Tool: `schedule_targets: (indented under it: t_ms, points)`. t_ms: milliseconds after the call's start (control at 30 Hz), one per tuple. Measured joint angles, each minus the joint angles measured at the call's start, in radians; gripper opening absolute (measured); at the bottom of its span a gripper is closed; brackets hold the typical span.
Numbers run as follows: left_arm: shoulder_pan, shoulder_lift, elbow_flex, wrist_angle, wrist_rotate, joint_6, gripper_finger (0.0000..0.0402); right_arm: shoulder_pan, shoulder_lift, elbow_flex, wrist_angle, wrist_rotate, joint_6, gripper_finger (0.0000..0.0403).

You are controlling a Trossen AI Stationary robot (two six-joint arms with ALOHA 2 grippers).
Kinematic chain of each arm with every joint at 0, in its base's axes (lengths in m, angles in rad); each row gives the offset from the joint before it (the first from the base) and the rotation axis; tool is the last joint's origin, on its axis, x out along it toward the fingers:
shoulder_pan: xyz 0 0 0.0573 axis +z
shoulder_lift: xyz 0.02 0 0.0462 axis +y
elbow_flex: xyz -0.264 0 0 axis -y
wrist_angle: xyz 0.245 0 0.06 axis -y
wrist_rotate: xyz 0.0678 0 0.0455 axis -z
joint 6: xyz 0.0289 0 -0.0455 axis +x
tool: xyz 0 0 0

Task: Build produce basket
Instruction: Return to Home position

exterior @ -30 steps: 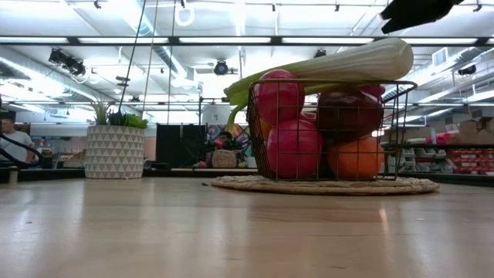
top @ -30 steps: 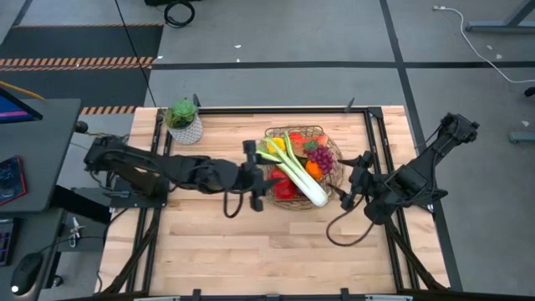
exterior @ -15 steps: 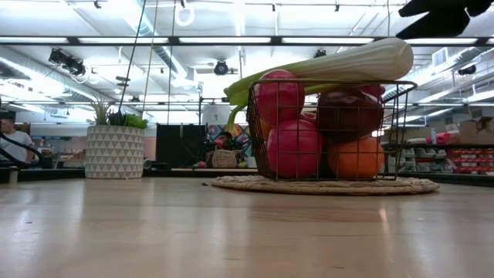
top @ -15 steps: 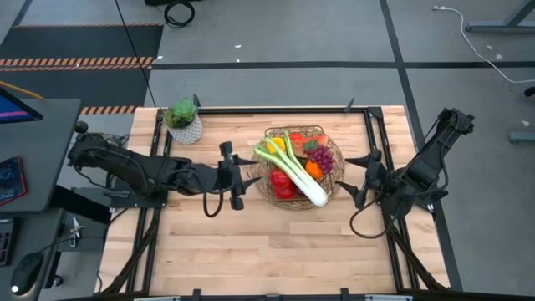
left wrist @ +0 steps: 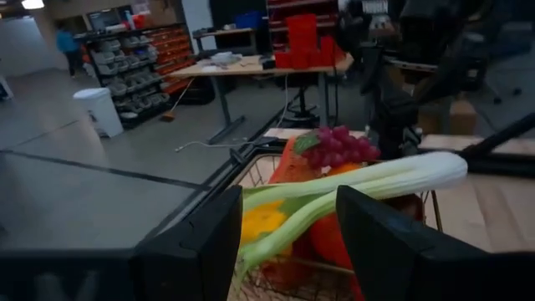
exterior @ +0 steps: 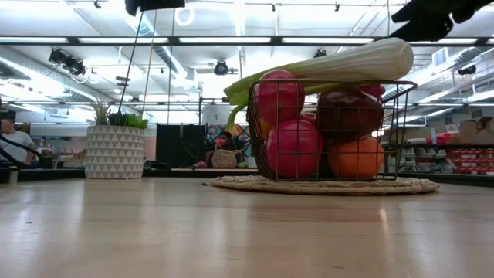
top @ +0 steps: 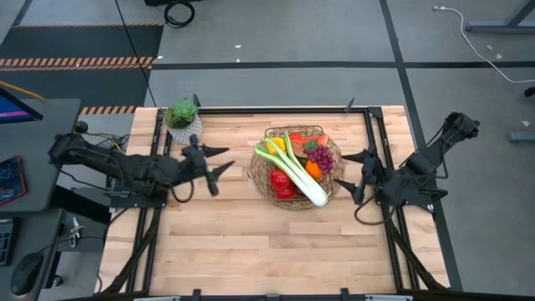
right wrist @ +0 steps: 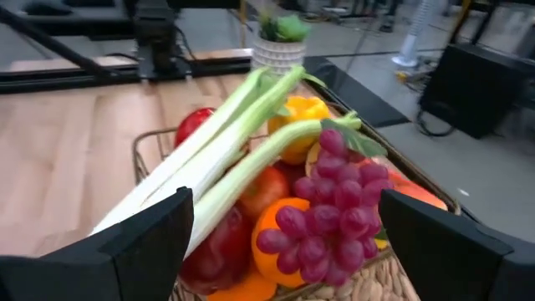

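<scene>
1. Two grippers are hanging spread and empty. Your left gripper (top: 222,159) and right gripper (top: 351,176) are both facing the basket (top: 294,129), which is sitting between them, just ahead of each set of fingertips.
2. All the produce in view is resting inside it, with the leek (top: 298,172) lying on top and jutting past the rim on the right gripper's side.
3. You are homing, I judge, so be drawing each arm straight back from the basket, clearing that leek tip.
4. Be minding the potted plant (top: 184,119) standing beside the left gripper.
</scene>
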Motion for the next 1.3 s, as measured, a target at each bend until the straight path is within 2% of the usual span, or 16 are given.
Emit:
schedule_targets:
  t_ms: [300,400,633,767,900,1067,1233,1300]
  points:
    - [0.002,-0.238,-0.151,0.009,-0.004,-0.051,0.0201,-0.073,-0.232,0.001,0.077,-0.219,-0.254,0.0382]
    - [0.002,-0.301,-0.203,0.030,-0.004,-0.051,0.0201,-0.082,-0.297,-0.009,0.151,-0.288,-0.317,0.0382]
    - [0.002,-0.420,-0.364,0.171,0.006,-0.052,0.0201,-0.107,-0.449,-0.174,0.421,-0.462,-0.455,0.0382]
    - [0.002,-0.484,-0.437,0.250,0.040,-0.034,0.0201,-0.135,-0.528,-0.285,0.531,-0.482,-0.483,0.0381]
    - [0.002,-0.551,-0.488,0.260,0.053,-0.007,0.0201,-0.180,-0.599,-0.360,0.547,-0.458,-0.478,0.0372]
    - [0.002,-0.606,-0.551,0.261,0.091,-0.031,0.0201,-0.225,-0.676,-0.399,0.547,-0.499,-0.460,0.0356]
    - [0.002,-0.631,-0.608,0.264,0.151,-0.056,0.0199,-0.252,-0.684,-0.436,0.550,-0.557,-0.433,0.0348]
    - [0.003,-0.630,-0.628,0.313,0.174,-0.059,0.0199,-0.266,-0.685,-0.450,0.569,-0.562,-0.424,0.0348]
